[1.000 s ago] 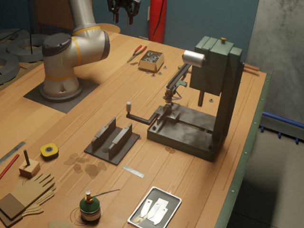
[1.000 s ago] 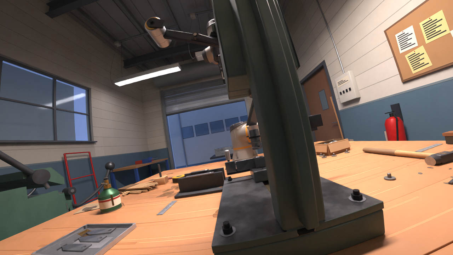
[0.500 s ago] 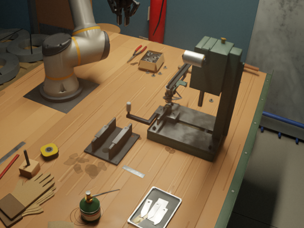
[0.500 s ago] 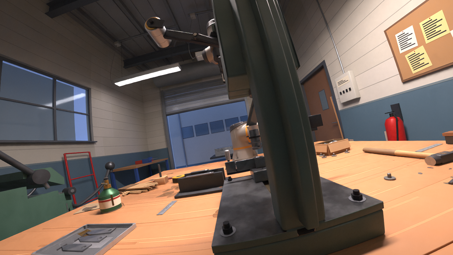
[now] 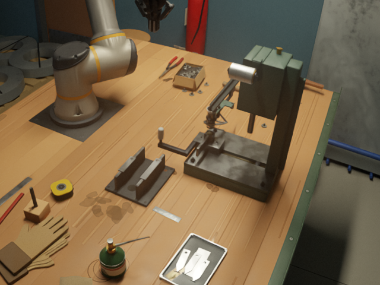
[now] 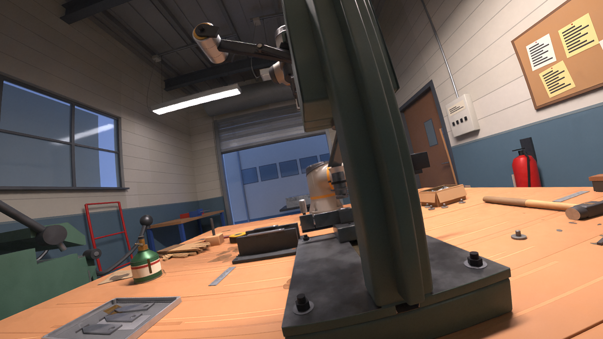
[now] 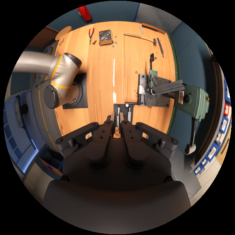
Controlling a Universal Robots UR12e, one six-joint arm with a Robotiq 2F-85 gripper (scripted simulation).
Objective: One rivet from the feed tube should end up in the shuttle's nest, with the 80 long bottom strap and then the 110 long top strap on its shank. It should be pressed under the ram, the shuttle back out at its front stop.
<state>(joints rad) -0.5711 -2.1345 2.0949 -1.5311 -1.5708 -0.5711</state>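
Observation:
The green press (image 5: 270,92) stands on its dark base at the right of the bench, with the slanted feed tube (image 5: 221,96) coming down to the shuttle (image 5: 211,144). The shuttle's cranked handle with a white knob (image 5: 160,132) sticks out to the left. A two-slot strap rack (image 5: 141,176) sits left of the press base; from above a strap (image 7: 118,115) shows in one slot and another (image 7: 129,114) in the other. My gripper (image 5: 154,15) hangs high above the bench's far side, well away from the press and rack, and it is partly open and empty.
The robot's base and shoulder (image 5: 86,70) rise at the bench's left. A cardboard box of fasteners (image 5: 189,75) and red pliers (image 5: 171,66) lie behind. A tray of blanks (image 5: 194,260), an oil can (image 5: 112,260) and a loose metal strip (image 5: 167,214) sit near the front edge.

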